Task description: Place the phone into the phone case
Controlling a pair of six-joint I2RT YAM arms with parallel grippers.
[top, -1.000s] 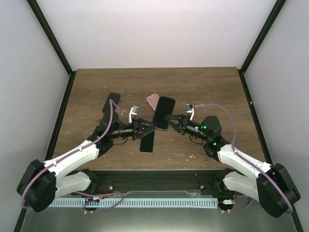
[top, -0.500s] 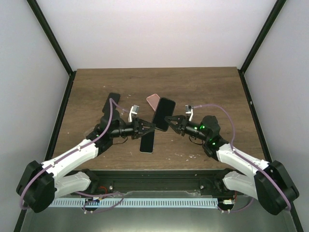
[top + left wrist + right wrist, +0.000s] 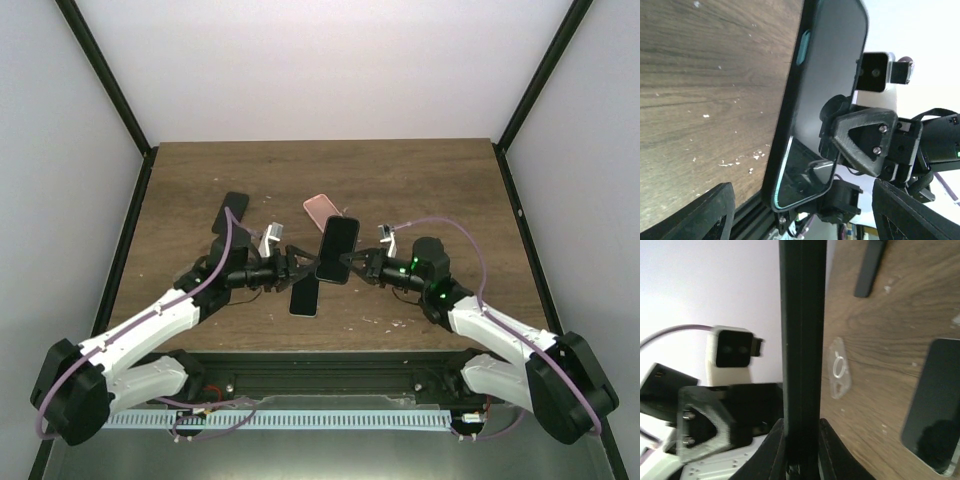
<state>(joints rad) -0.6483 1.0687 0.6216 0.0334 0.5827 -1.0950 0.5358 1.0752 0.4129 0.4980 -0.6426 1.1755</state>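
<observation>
A black phone (image 3: 337,249) hangs above the table's middle, wrapped in a dark phone case (image 3: 790,115) with a teal side button. My right gripper (image 3: 353,262) is shut on its right-hand long edge. The right wrist view has it edge-on (image 3: 801,330), with a fingertip (image 3: 774,450) pressed on each face. Just left of it, my left gripper (image 3: 299,266) is open. In the left wrist view its fingers (image 3: 707,212) stand wide apart, and the glossy screen (image 3: 832,85) lies beyond them untouched.
A second dark phone-like slab (image 3: 305,296) lies flat on the wood below the held one. A pink slab (image 3: 317,208) lies behind it and a black one (image 3: 231,213) at the back left. A small clear plastic piece (image 3: 839,368) lies on the table.
My left gripper has opened and let go of the phone. The right gripper alone holds it, and it has shifted slightly nearer to the arms.
</observation>
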